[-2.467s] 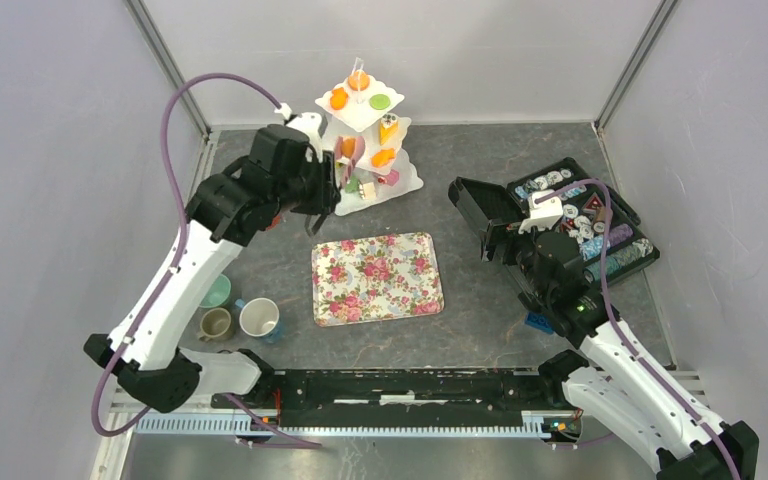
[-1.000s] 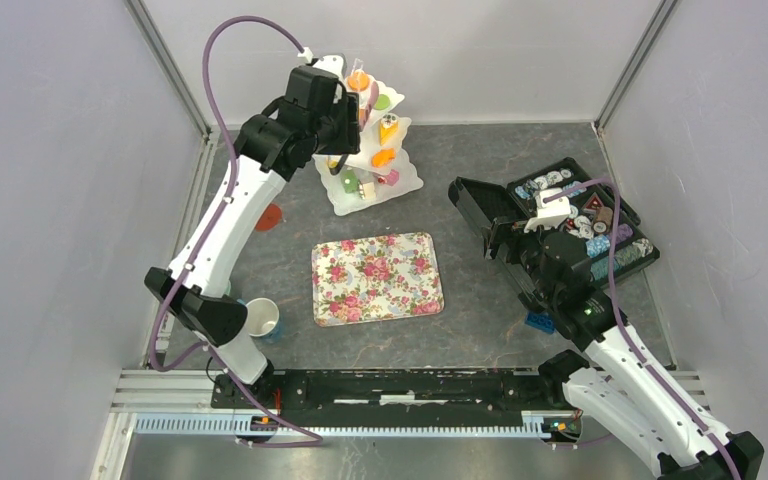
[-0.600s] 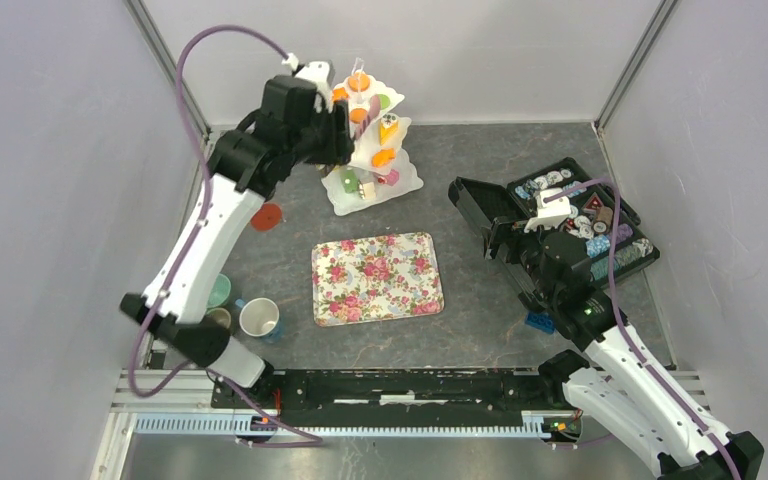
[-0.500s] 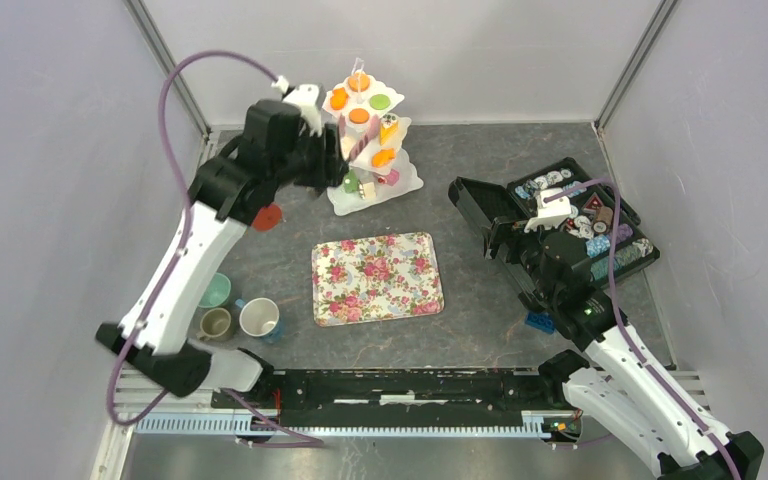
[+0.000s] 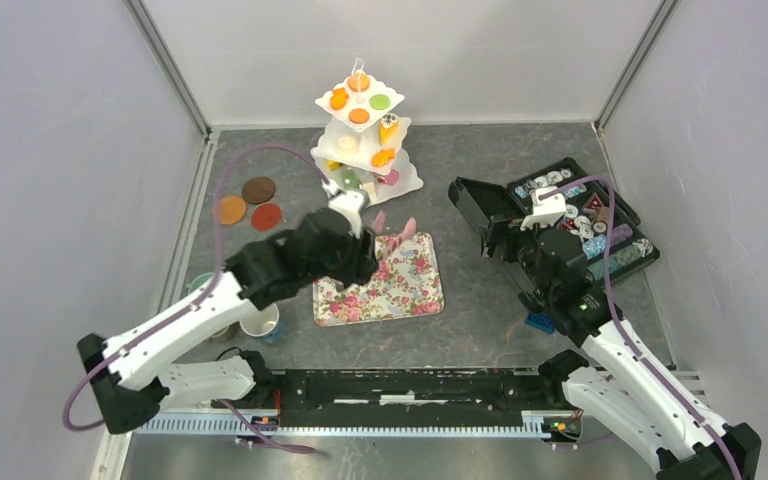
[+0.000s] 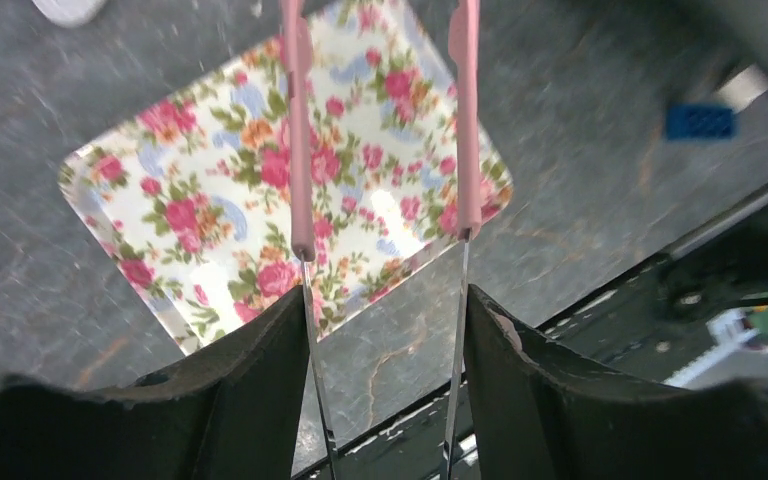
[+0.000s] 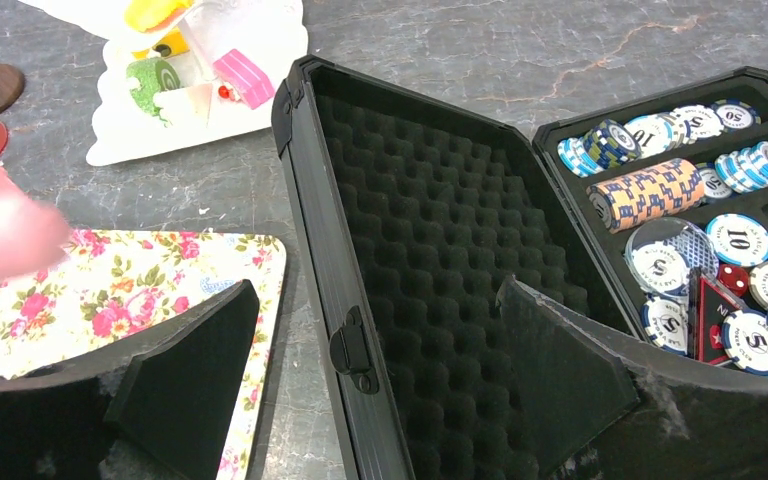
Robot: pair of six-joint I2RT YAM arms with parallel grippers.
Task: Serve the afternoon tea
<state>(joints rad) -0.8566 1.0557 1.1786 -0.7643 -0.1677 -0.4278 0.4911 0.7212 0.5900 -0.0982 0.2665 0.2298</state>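
Observation:
A white tiered stand [image 5: 360,130] at the back holds orange, green, yellow and pink cakes. My left gripper [image 5: 365,250] [image 6: 382,300] hovers over the floral tray [image 5: 405,285] [image 6: 210,200], part open around pink-tipped metal tongs [image 5: 392,224] [image 6: 300,150]. The tong arms stand apart; their tips are cut off in the left wrist view. Three saucers lie at the back left: brown [image 5: 258,190], orange [image 5: 230,210], red-orange [image 5: 266,216]. A white cup [image 5: 259,320] and a teal cup [image 5: 198,284] sit near the left arm. My right gripper [image 5: 505,235] [image 7: 375,290] is open above the black case's edge.
The open black case [image 5: 580,220] [image 7: 410,200] full of patterned discs lies at the right. A small blue brick [image 5: 538,322] [image 6: 698,121] sits in front of it. Grey walls close in left, right and back. The black rail runs along the near edge.
My left arm has swung from beside the tiered stand down and forward to over the tray, carrying the tongs. The saucers have come into view. The right arm has not moved.

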